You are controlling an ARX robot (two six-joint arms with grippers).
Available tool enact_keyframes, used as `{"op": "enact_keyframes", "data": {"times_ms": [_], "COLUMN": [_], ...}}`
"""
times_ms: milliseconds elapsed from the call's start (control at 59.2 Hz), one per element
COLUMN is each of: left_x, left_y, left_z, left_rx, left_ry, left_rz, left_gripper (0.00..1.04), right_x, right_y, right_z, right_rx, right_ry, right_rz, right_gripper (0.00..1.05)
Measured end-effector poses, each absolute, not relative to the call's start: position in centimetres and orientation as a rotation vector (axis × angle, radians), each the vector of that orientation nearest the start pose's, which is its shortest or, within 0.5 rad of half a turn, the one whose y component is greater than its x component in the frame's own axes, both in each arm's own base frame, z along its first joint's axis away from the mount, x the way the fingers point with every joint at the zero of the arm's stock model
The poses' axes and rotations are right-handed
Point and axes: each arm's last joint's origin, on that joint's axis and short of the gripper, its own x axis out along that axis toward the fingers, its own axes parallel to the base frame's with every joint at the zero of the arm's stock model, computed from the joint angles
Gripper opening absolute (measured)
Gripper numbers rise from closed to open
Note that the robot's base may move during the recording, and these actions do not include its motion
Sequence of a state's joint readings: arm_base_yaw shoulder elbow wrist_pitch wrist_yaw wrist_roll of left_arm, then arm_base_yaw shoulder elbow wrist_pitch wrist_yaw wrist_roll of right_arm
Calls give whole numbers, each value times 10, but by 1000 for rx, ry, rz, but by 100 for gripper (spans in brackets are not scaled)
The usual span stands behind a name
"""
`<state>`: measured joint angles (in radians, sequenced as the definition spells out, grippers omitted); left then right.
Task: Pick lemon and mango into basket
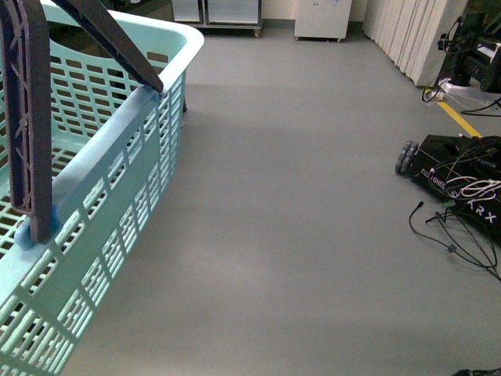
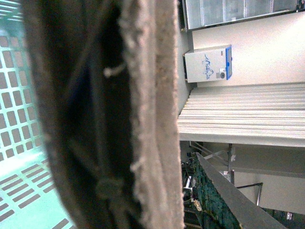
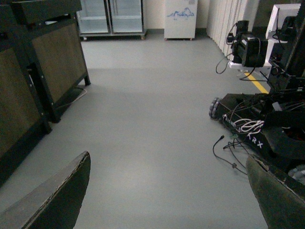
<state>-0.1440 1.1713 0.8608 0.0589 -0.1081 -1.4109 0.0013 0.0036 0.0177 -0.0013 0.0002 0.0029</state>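
Front view: the basket (image 1: 117,180) stands near left with its handles (image 1: 31,117) raised, and the part in view holds no fruit. Left wrist view: a basket handle (image 2: 143,119) fills much of the frame beside the basket's slats; I cannot tell the left gripper's opening. Right wrist view: the right gripper (image 3: 167,167) gapes wide and empty over the floor (image 3: 152,95). Neither mango nor lemon is in view, so both picks look undone.

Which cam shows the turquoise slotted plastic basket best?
Front view: the light turquoise slotted plastic basket shows its side wall, rim and grey-brown handles. Left wrist view catches only a slotted patch behind a close, blurred fuzzy handle. Right wrist view shows none of it.
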Motion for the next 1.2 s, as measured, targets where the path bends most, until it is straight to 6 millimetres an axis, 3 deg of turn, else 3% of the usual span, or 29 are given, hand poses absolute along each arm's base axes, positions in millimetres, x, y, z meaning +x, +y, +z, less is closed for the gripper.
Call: {"op": "enact_keyframes", "data": {"times_ms": [1199], "left_x": [260], "left_y": [-35], "left_z": [305], "left_rx": [-1371], "left_ry": [231], "left_rz": [146], "left_gripper": [27], "right_x": [97], "right_y": [0], "right_z": [169], "right_rx": [3], "right_ry": [-13], "right_rz": [2], "right_gripper": [96]}}
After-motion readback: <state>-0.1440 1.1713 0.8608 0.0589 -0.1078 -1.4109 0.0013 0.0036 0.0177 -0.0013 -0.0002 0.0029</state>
